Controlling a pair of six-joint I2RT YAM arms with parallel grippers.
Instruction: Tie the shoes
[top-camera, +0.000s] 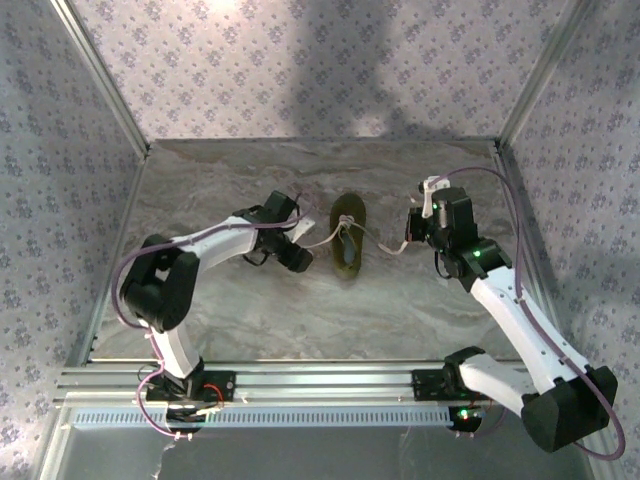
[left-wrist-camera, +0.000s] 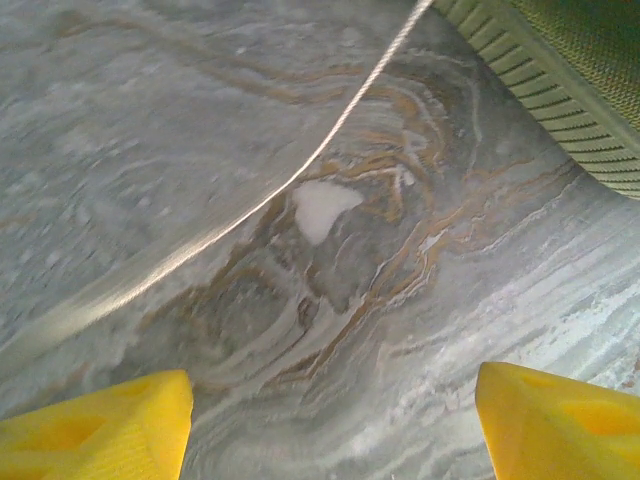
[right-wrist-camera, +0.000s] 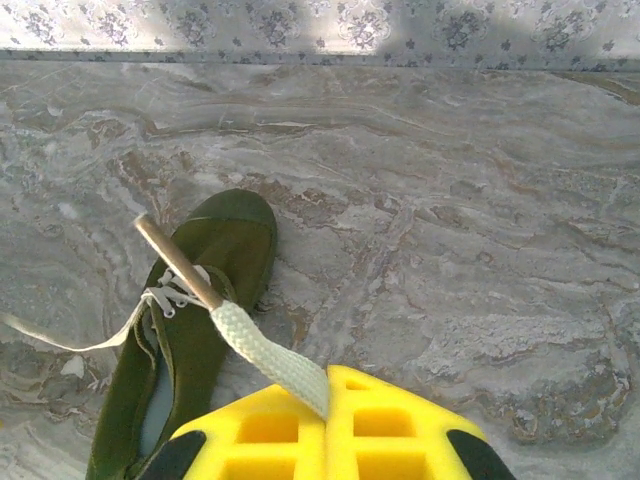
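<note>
Top external view: the left gripper (top-camera: 296, 254) sits at 9 o'clock of the small olive-green fabric shoe (top-camera: 348, 236), which lies mid-table with its length running 12 to 6 o'clock. The left wrist view shows the yellow fingers (left-wrist-camera: 100, 430) standing wide apart with nothing between them. A thin cream lace strand (left-wrist-camera: 300, 170) crosses the marble tabletop (left-wrist-camera: 350, 330) ahead of them, untouched, leading up to the ribbed shoe sole (left-wrist-camera: 560, 90) at 1 o'clock. Judgement: this hand is placed to grip that strand.

At 3 o'clock of the shoe, the right gripper (top-camera: 414, 226) is clamped on the flat cream lace end (right-wrist-camera: 262, 352), whose brown tip (right-wrist-camera: 172, 255) projects toward 10 o'clock over the shoe. Holding this end aside likely separates it from the other strand for knotting. The bow appears not yet formed.
</note>
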